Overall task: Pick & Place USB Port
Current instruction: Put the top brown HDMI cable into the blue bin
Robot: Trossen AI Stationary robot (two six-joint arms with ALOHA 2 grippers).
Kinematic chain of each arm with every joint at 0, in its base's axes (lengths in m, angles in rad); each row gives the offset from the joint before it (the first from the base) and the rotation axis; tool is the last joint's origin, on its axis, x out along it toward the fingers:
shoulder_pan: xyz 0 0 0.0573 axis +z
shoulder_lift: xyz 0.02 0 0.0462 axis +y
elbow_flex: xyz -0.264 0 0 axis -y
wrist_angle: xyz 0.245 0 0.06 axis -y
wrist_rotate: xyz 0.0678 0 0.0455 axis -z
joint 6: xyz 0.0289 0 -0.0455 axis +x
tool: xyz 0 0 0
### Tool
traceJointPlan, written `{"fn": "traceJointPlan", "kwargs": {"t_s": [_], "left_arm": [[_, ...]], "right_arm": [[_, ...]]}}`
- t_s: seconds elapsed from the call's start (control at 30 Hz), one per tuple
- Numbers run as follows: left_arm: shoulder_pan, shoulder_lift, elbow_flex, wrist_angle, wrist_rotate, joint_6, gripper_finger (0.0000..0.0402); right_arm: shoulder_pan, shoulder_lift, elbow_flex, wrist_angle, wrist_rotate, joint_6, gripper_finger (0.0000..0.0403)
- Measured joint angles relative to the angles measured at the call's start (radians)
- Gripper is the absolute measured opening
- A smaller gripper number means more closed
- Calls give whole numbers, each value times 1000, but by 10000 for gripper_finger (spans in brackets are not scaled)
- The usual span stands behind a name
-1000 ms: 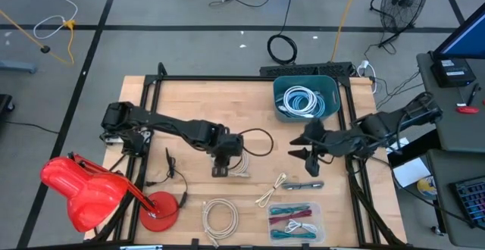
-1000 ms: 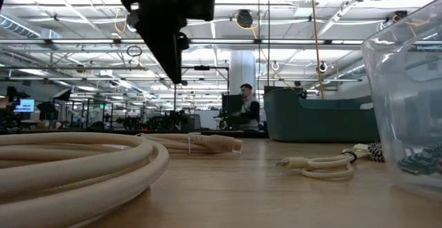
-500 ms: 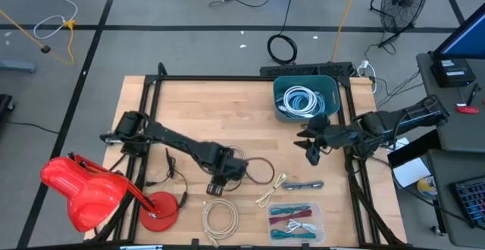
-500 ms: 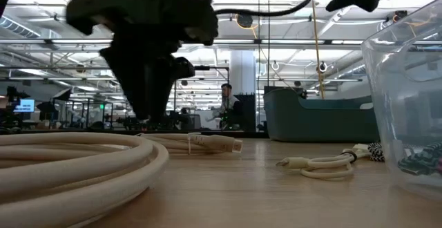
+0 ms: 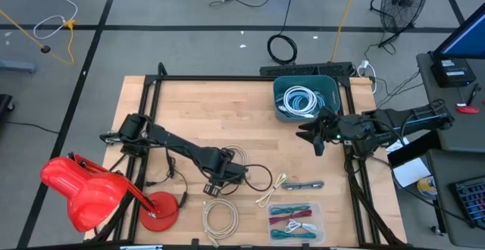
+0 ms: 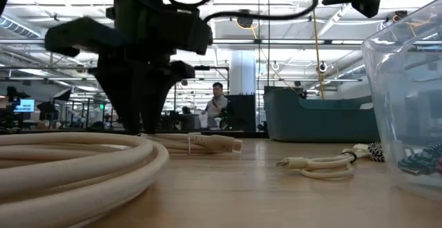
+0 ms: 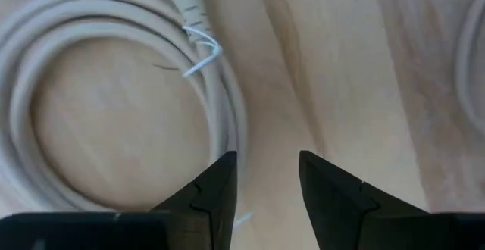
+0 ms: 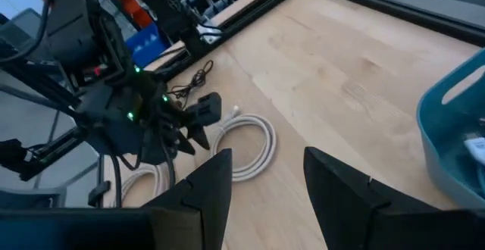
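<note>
My left gripper (image 5: 214, 183) points straight down near the table's front, open, low over the wood (image 7: 265, 163). Its fingertips stand at the near rim of a coiled cream cable (image 5: 236, 161) (image 7: 114, 91) that lies flat; I cannot tell whether one finger touches the strand. That coil ends in a plug (image 6: 224, 144). A short cream cable (image 5: 271, 192) and a small grey piece (image 5: 306, 184) lie to its right. Which of these is the USB port I cannot tell. My right gripper (image 5: 313, 135) (image 8: 261, 159) hangs open, raised, beside the teal bin.
The teal bin (image 5: 282, 91) at the far right holds white cables. A clear tray (image 5: 294, 221) of coloured cables and a second cream coil (image 5: 220, 216) lie at the front edge. A red lamp (image 5: 91, 193) stands front left. A person (image 6: 217, 110) stands in the room behind.
My left gripper has gone toward the table's near edge and down, rolling about its own axis, from above the coil to just past the coil's near rim. My right gripper has drawn back toward the far right, beside the teal bin. Both stay open.
</note>
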Motion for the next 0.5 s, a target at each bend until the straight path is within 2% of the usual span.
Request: {"fn": "traceJointPlan", "kwargs": {"t_s": [0.23, 0.5], "left_arm": [[11, -2, 0, 25, -64, 15, 145], [23, 11, 0, 19, -36, 33, 145]], "right_arm": [[0, -2, -18, 41, 0, -3, 155], [-7, -2, -18, 41, -1, -3, 155]]}}
